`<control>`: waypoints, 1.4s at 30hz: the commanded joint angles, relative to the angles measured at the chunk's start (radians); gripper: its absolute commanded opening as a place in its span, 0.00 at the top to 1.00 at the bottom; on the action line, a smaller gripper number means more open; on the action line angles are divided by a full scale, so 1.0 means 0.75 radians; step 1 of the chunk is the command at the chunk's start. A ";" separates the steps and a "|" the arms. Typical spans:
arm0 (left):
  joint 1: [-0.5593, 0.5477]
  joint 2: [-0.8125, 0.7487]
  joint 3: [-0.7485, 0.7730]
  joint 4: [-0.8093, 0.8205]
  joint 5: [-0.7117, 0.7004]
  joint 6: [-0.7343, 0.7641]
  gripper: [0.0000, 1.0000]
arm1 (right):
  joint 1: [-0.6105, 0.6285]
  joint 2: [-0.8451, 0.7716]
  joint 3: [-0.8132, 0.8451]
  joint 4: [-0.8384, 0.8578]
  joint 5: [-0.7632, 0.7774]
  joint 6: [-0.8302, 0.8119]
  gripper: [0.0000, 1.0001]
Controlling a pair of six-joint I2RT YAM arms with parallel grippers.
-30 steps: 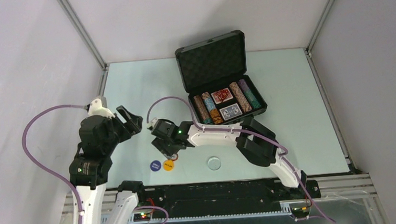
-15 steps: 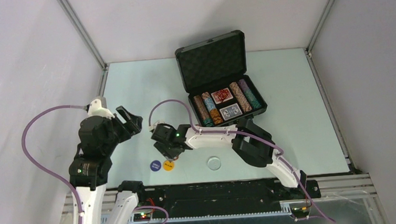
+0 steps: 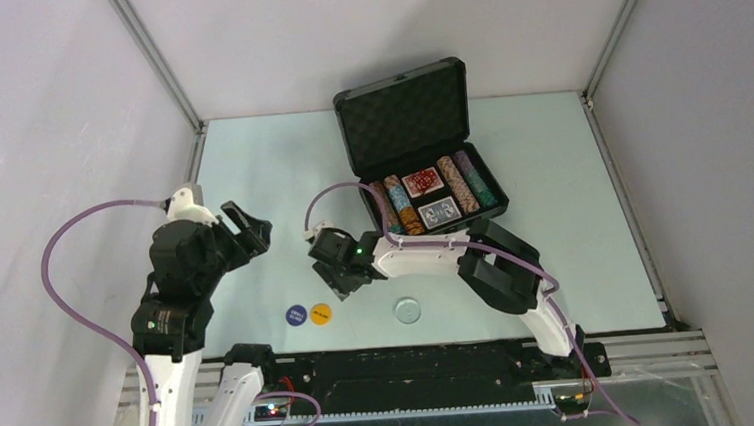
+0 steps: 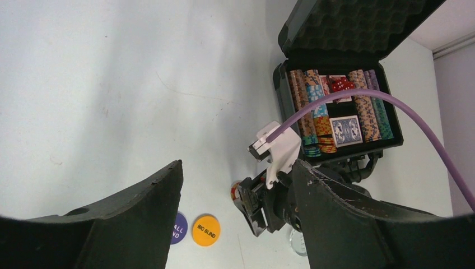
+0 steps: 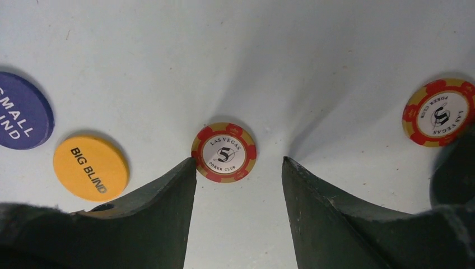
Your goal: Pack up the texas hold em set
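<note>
The black case [image 3: 405,117] stands open at the back of the table, with rows of striped poker chips [image 3: 458,184], a red deck [image 3: 422,182] and a blue deck [image 3: 440,212] inside. The left wrist view shows red dice [image 4: 339,84] on the red deck. My right gripper [image 5: 238,162] is open, low over the table, with a red "5" chip [image 5: 224,152] just beyond its fingertips. A second red chip [image 5: 443,112] lies to the right. My left gripper [image 4: 235,168] is open and empty, held above the table to the left.
A blue "small blind" button [image 3: 296,315] and an orange "big blind" button [image 3: 321,313] lie near the front edge. A clear round disc [image 3: 408,311] lies to their right. Grey walls enclose the table.
My right gripper has moved right and a little away from the buttons, still open. The left arm has not moved.
</note>
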 commanded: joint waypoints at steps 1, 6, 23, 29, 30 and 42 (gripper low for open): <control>0.010 0.002 -0.009 0.038 0.027 -0.009 0.23 | -0.020 0.034 -0.055 -0.029 -0.071 -0.007 0.39; 0.010 -0.003 -0.009 0.037 0.026 -0.011 0.23 | -0.026 0.062 -0.011 -0.009 -0.117 -0.040 0.39; 0.009 0.003 -0.017 0.040 0.023 -0.012 0.23 | -0.029 0.002 -0.051 0.017 -0.095 -0.050 0.60; 0.010 0.011 -0.030 0.057 0.035 -0.029 0.23 | -0.048 -0.104 -0.067 0.043 -0.054 -0.086 0.60; 0.010 0.015 -0.030 0.062 0.036 -0.030 0.23 | -0.052 -0.114 -0.069 0.047 -0.057 -0.088 0.60; 0.010 0.022 -0.063 0.089 0.065 -0.051 0.23 | -0.079 -0.105 0.031 0.041 -0.126 -0.110 0.36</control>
